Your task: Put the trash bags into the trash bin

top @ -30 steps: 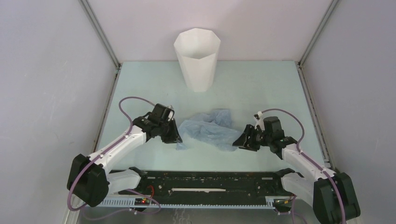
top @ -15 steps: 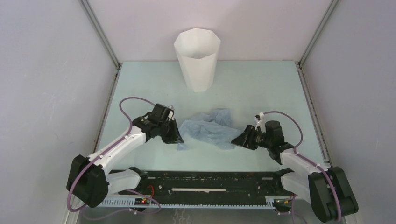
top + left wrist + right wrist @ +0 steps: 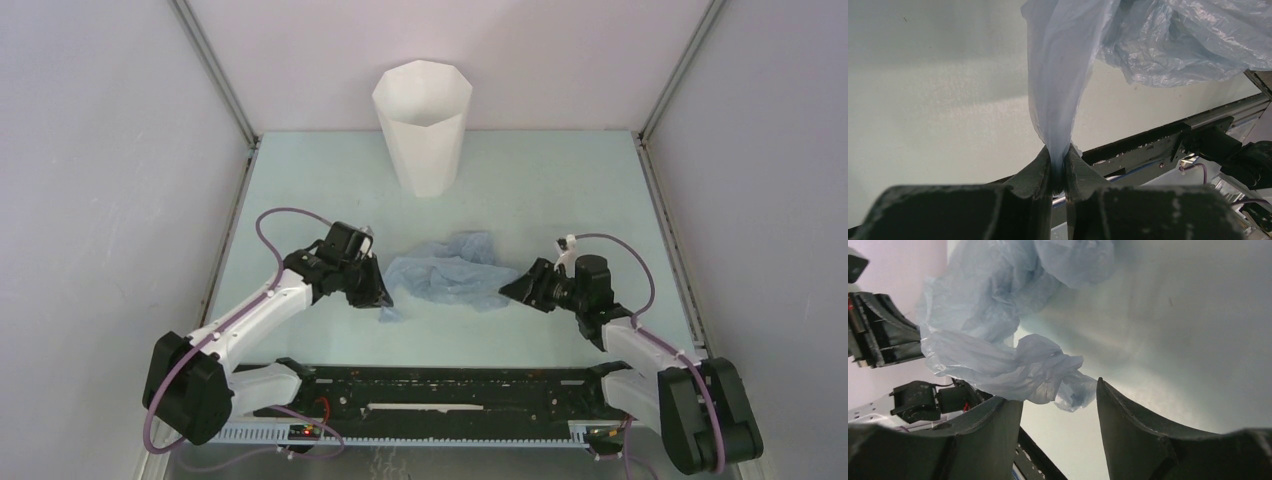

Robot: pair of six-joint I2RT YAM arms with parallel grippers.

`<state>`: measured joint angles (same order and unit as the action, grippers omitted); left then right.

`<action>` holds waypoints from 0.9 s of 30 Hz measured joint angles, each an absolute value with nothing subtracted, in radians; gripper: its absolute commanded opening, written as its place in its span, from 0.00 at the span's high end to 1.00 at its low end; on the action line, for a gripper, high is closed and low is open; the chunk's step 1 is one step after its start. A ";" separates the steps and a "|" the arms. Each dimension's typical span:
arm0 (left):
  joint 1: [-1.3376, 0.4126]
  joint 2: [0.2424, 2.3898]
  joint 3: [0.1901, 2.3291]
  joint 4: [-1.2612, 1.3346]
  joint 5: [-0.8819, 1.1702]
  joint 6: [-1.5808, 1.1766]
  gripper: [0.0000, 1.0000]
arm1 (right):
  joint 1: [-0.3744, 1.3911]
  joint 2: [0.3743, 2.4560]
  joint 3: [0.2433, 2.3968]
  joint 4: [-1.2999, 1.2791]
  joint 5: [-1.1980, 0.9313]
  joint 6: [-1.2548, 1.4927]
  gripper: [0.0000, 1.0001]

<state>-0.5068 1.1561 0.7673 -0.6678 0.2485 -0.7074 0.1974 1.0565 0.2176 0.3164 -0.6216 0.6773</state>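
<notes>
The pale-blue trash bag [image 3: 447,275] lies crumpled on the table between my two arms. My left gripper [image 3: 381,296] is shut on the bag's left edge; in the left wrist view [image 3: 1058,156] the film [image 3: 1060,80] is pinched between the jaws. My right gripper [image 3: 510,290] is open at the bag's right end. In the right wrist view [image 3: 1060,397] a bunched corner of the bag [image 3: 1013,367] hangs just ahead of the open jaws, resting on the left finger. The white faceted trash bin [image 3: 423,128] stands upright at the back, well beyond the bag.
Grey walls close the pale-green table [image 3: 560,190] on three sides. A black rail [image 3: 450,392] runs along the near edge between the arm bases.
My right gripper has moved slightly toward the back of the table and turned more level. The bag's right edge has shifted a little. The left gripper has kept still with the bag.
</notes>
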 measured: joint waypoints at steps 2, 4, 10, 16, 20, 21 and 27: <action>-0.506 1.156 0.768 -0.668 0.249 -0.707 0.83 | 0.191 1.046 0.224 0.268 -0.599 0.664 0.36; -0.507 1.159 0.768 -0.669 0.249 -0.707 0.83 | 0.191 1.029 0.225 0.234 -0.575 0.656 0.37; -0.506 1.193 0.783 -0.682 0.249 -0.699 0.84 | 0.203 1.095 0.246 0.212 -0.534 0.648 0.37; -0.507 1.212 0.799 -0.692 0.250 -0.688 0.84 | 0.265 1.181 0.270 0.248 -0.475 0.648 0.47; -0.507 1.232 0.801 -0.704 0.249 -0.680 0.84 | 0.287 1.250 0.285 0.295 -0.485 0.646 0.85; -0.507 1.240 0.801 -0.709 0.248 -0.679 0.82 | 0.290 1.253 0.290 0.294 -0.484 0.649 0.94; -0.507 1.251 0.801 -0.748 0.208 -0.675 0.38 | 0.297 1.074 0.338 0.151 -0.458 0.651 1.00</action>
